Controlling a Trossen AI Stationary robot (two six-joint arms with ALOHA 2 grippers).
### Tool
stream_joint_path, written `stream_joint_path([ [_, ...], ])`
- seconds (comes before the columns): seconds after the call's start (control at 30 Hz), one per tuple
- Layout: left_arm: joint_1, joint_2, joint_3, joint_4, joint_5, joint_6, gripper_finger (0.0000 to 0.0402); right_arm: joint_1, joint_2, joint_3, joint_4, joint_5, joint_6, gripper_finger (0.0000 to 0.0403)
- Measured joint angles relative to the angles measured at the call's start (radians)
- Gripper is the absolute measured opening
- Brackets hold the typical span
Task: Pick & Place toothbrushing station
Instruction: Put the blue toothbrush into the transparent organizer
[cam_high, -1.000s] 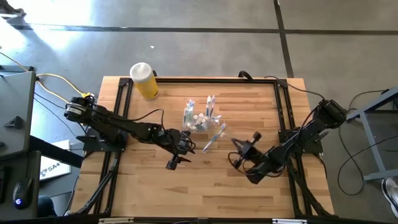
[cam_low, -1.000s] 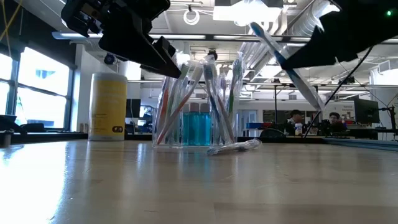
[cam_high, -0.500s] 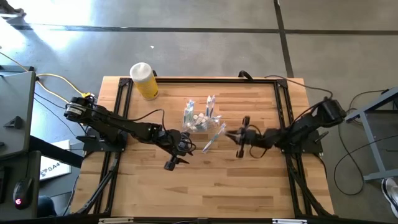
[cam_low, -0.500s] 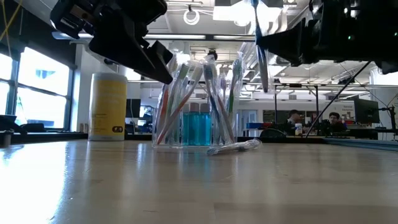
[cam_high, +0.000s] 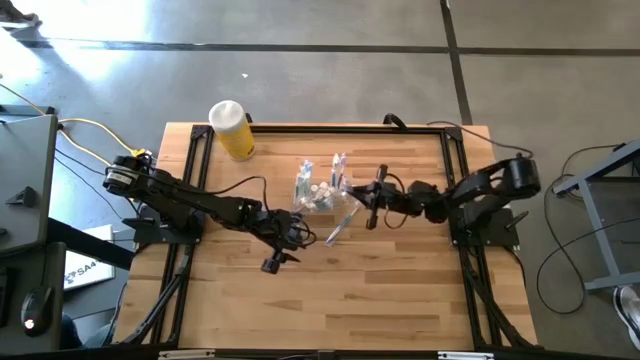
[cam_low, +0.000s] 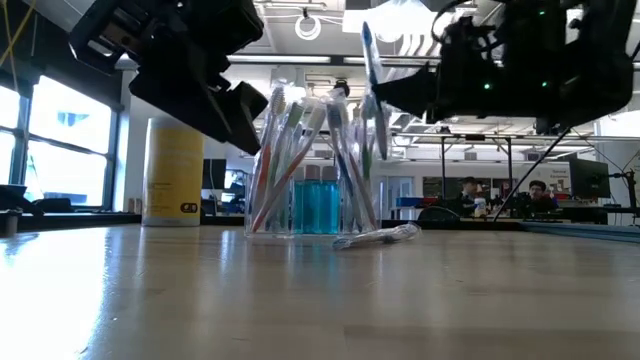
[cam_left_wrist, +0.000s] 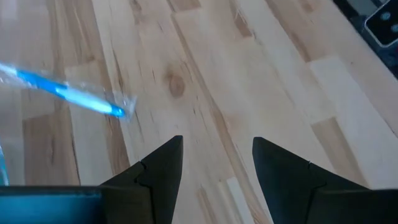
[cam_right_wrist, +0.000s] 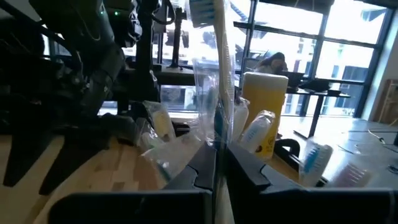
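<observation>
A wrapped toothbrush (cam_right_wrist: 219, 74) is held upright in the closed fingers of the right gripper (cam_high: 372, 197), just beside the clear holder cup (cam_low: 312, 175) of pastel toothbrushes near the middle of the wooden counter (cam_high: 400, 300). The left gripper (cam_left_wrist: 216, 165) is poised above the counter on the cup's other side, its fingers parted and empty. Another wrapped toothbrush (cam_high: 342, 220) is seen lying beside the cup.

yellow cylinder (cam_high: 233, 131), white cap | wooden table (cam_high: 400, 300) | people seated (cam_low: 478, 192)
</observation>
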Motion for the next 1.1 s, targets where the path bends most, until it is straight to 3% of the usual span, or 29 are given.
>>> stream_joint_path([
  [0.27,0.000,0.000,0.000,-0.039,-0.001,-0.005,0.0190,-0.092,0.186,0.140,0.005,-0.095,0.014,0.0010],
  [0.47,0.000,0.000,0.000,-0.079,-0.008,-0.009,0.0190,-0.119,0.269,0.179,0.022,-0.058,0.045,0.0010],
  [0.87,0.000,0.000,0.000,-0.103,-0.001,-0.033,0.0190,-0.060,0.288,0.132,-0.068,0.121,0.067,0.0010],
  [1.1,0.000,0.000,0.000,-0.079,0.000,-0.032,0.0190,-0.057,0.287,0.127,-0.143,0.093,0.081,0.0032],
])
